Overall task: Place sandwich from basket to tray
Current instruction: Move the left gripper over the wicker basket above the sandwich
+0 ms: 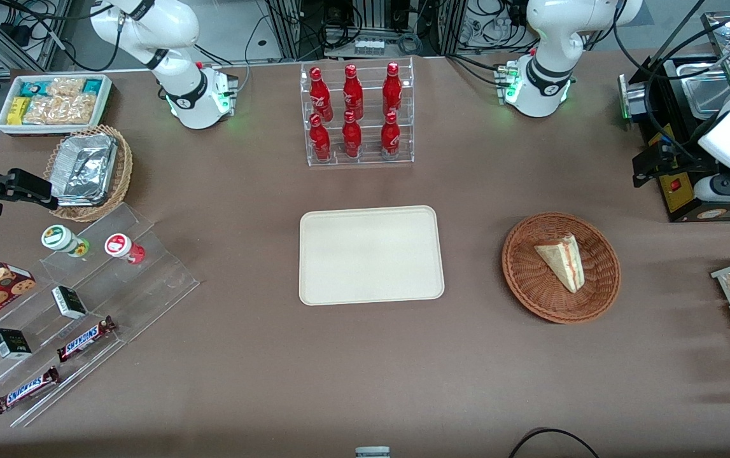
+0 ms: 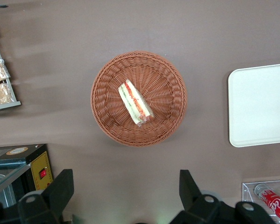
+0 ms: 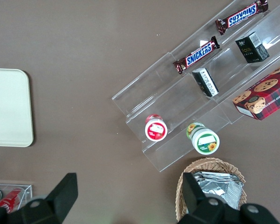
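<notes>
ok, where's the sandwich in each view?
Front view: sandwich lies in the basket, toward the working arm's end of the table.
Left wrist view: sandwich in the basket's middle, gripper high above, open.
Right wrist view: not in it.
Shared landmark: the tray.

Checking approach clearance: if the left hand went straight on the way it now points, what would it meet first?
Probably bare table, just short of the basket rim. The hand is open, pointing down; the sandwich sits further along in the wrist view. Depth is unclear.
</notes>
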